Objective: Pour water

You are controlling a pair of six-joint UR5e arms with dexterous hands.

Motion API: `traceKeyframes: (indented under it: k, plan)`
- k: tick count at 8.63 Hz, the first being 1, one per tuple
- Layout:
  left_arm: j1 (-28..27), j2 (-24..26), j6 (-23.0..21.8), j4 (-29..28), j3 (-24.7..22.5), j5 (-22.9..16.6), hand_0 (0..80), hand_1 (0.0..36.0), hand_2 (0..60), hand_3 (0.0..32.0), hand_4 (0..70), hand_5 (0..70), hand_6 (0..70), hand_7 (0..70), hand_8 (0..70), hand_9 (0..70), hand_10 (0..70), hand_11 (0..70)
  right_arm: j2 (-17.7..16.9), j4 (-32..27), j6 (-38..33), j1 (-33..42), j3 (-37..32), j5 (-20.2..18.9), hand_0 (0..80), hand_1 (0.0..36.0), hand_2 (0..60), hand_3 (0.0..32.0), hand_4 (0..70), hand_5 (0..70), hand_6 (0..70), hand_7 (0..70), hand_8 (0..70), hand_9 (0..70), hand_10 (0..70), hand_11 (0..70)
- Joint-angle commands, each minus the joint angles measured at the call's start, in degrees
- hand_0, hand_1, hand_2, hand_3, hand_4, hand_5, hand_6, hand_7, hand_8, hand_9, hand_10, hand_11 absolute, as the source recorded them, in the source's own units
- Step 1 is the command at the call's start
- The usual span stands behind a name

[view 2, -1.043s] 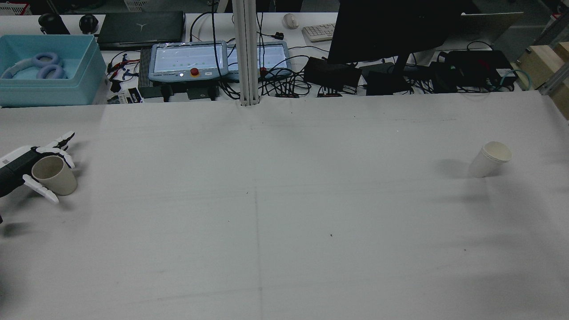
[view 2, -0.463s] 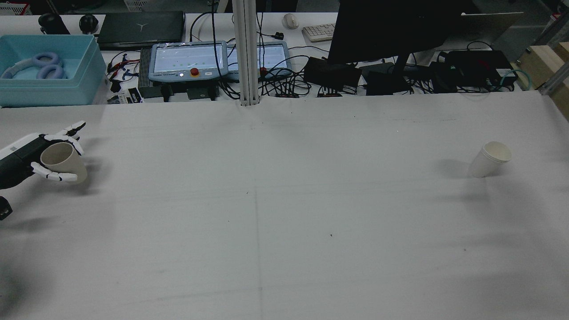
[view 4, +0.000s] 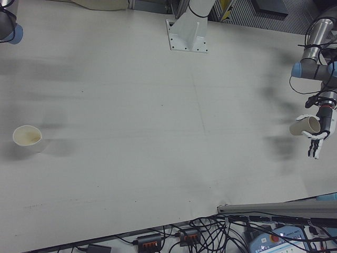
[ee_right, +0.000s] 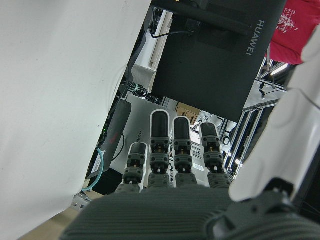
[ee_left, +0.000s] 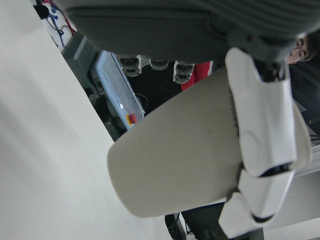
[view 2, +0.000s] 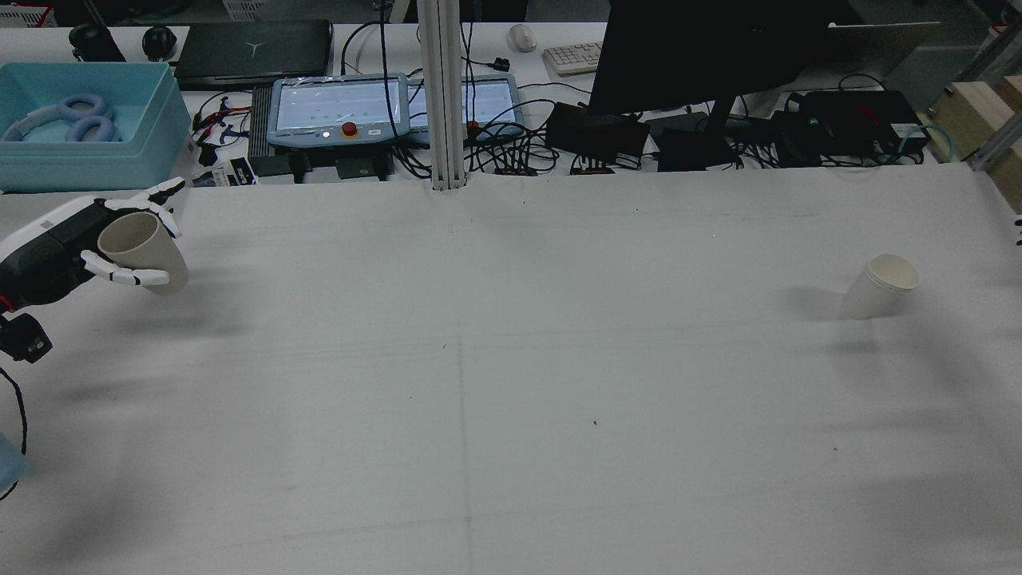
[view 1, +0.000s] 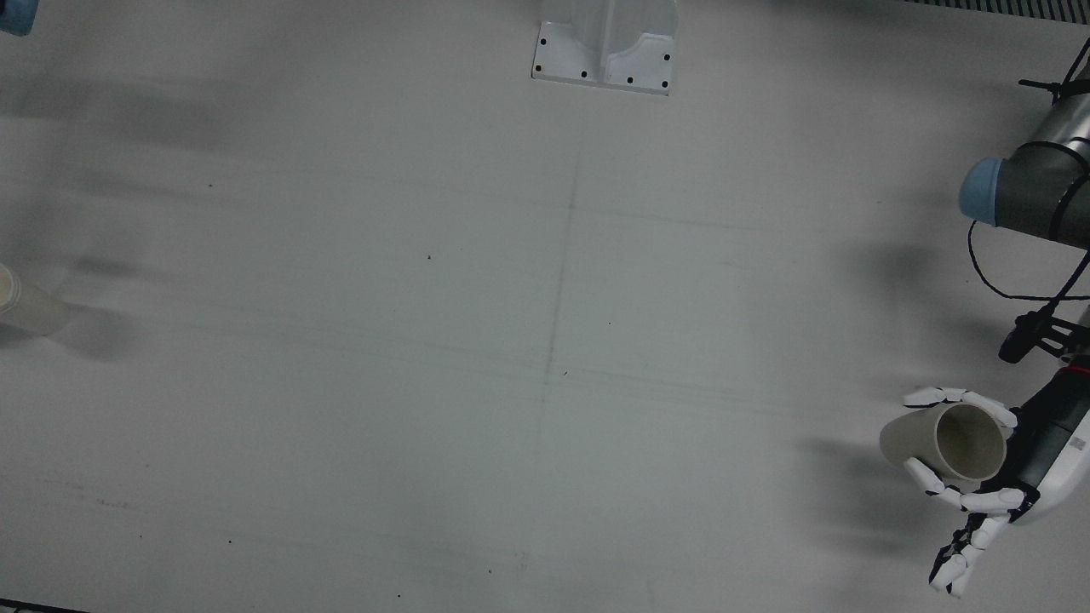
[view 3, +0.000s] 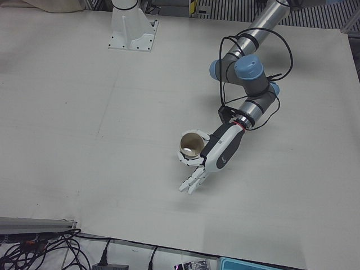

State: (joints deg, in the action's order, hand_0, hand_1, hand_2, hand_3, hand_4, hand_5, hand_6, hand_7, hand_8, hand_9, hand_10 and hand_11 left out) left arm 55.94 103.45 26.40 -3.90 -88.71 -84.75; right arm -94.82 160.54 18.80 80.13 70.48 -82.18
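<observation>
My left hand (view 2: 64,243) is shut around a beige paper cup (view 2: 148,249), held off the table and tilted, at the table's left side in the rear view. The same cup (view 1: 945,438) shows in the front view with its mouth facing the camera, inside the left hand (view 1: 1026,460). It shows again as cup (view 3: 193,145), cup (view 4: 304,126) and cup (ee_left: 175,165). A white paper cup (view 2: 878,286) stands alone at the right; it is also cup (view 4: 27,138) and cup (view 1: 25,308). My right hand (ee_right: 170,200) appears only in its own view, fingers straight, holding nothing.
Past the table's far edge lie a light-blue bin (view 2: 88,128), teach pendants (view 2: 339,108), cables and a dark monitor (view 2: 703,48). A post (view 2: 443,96) rises at the middle of the far edge. The left arm's elbow (view 3: 242,70) hangs over the table.
The left hand has risen with the beige cup, moving up and a little right in the rear view. The white cup has stayed put.
</observation>
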Motion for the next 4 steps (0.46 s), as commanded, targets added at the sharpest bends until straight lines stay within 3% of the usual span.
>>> traceKeyframes:
  k: [1,4]
  plan:
    - [-1.87,5.35,-1.78,4.51,-1.38,4.93,56.5,36.0,60.0,0.0,70.0,70.0,4.8,8.9,0.6,0.3,3.3,6.8,10.85,-2.25,6.49,-1.02,-8.95,0.0,47.5,8.5,0.0,0.0,19.3,12.2,18.8,26.0,22.2,32.1,7.3,11.4]
    - [-2.76,5.54,-6.44,6.45,-1.29,6.79,56.9,36.0,60.0,0.0,70.0,70.0,5.1,9.0,0.7,0.4,3.4,7.0,12.12,-2.33,10.9,-6.99,-8.96,0.18,47.7,7.9,0.0,0.0,14.3,10.6,14.8,22.0,14.8,22.0,1.4,2.9]
